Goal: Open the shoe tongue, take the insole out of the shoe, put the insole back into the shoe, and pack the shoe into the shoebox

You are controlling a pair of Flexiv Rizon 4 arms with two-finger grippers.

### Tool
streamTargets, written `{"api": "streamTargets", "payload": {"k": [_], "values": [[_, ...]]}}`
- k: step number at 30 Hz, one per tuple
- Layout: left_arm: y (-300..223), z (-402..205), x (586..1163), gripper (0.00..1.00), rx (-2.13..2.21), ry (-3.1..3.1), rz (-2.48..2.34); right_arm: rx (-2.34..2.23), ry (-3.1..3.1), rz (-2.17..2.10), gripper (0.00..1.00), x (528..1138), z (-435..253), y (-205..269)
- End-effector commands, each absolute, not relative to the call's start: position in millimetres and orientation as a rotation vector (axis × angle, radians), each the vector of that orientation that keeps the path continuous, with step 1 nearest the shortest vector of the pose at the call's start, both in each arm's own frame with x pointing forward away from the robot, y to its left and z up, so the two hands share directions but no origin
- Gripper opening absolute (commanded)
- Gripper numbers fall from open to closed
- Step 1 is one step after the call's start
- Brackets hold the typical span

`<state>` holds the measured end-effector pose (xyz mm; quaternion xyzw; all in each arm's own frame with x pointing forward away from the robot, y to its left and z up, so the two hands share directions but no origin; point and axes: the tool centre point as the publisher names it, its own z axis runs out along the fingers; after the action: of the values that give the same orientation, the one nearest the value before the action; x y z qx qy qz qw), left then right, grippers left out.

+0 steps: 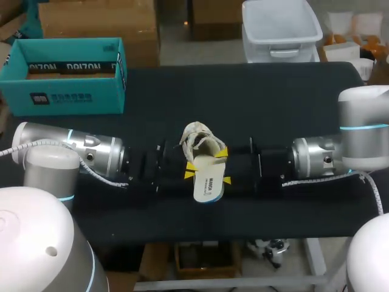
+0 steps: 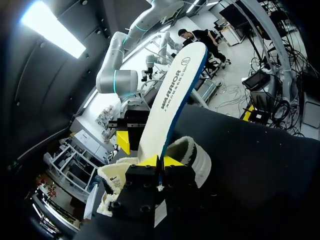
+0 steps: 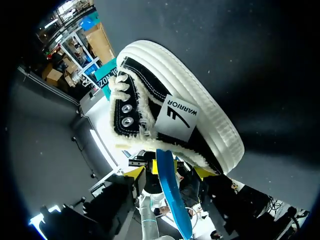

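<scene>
Stretched level from frame left and right, meeting at centre: left end effector (image 1: 189, 170) pinched nearly closed, right end effector (image 1: 225, 166) opening with fingers wide

One table (image 1: 292, 91) lies under my work, covered all over in a matte black cloth (image 1: 121, 207). From above it runs wide across, with a straight near edge, a straight far edge and a rounded far right corner. The cloth lies flat and takes little light. From my left wrist the table (image 2: 260, 165) shows as a dull, dark plane. From my right wrist the cloth (image 3: 225, 50) looks finely speckled, and greyer where light falls on it
</scene>
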<state>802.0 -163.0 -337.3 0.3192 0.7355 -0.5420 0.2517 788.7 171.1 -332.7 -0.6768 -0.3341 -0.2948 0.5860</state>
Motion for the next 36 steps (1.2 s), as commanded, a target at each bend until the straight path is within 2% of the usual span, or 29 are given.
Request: {"api": "streamTargets", "payload": {"k": [1,3,5,13,14,15,17,22,25,26,27,36], "values": [[-164,-340,802,0.00,0.857,1.995,-1.473,-1.632,-0.774,-0.700,0.37,780,-322,170],[-165,-339,801,0.00,0.859,1.995,-1.474,-1.631,-0.774,-0.692,0.12,780,-324,170],[-165,-338,801,0.00,0.862,1.994,-1.474,-1.628,-0.772,-0.683,0.00,781,-328,171],[-164,-334,798,0.00,0.865,1.986,-1.477,-1.612,-0.766,-0.663,0.00,780,-335,173],[-165,-334,797,0.06,0.866,1.985,-1.478,-1.611,-0.765,-0.660,0.00,780,-335,174],[-165,-333,796,0.26,0.871,1.981,-1.478,-1.609,-0.763,-0.658,0.00,780,-337,174],[-167,-331,793,0.30,0.880,1.974,-1.478,-1.606,-0.761,-0.656,0.00,780,-338,174],[-171,-329,788,0.32,0.897,1.959,-1.490,-1.605,-0.757,-0.660,0.00,779,-339,174],[-174,-330,788,0.27,0.900,1.957,-1.491,-1.602,-0.757,-0.659,0.00,779,-340,174],[-176,-331,790,0.05,0.899,1.958,-1.491,-1.601,-0.757,-0.658,0.00,779,-340,175],[-176,-332,790,0.00,0.898,1.959,-1.490,-1.601,-0.757,-0.658,0.00,780,-341,175],[-178,-340,800,0.00,0.887,1.987,-1.466,-1.594,-0.761,-0.660,0.00,789,-348,176]]}}
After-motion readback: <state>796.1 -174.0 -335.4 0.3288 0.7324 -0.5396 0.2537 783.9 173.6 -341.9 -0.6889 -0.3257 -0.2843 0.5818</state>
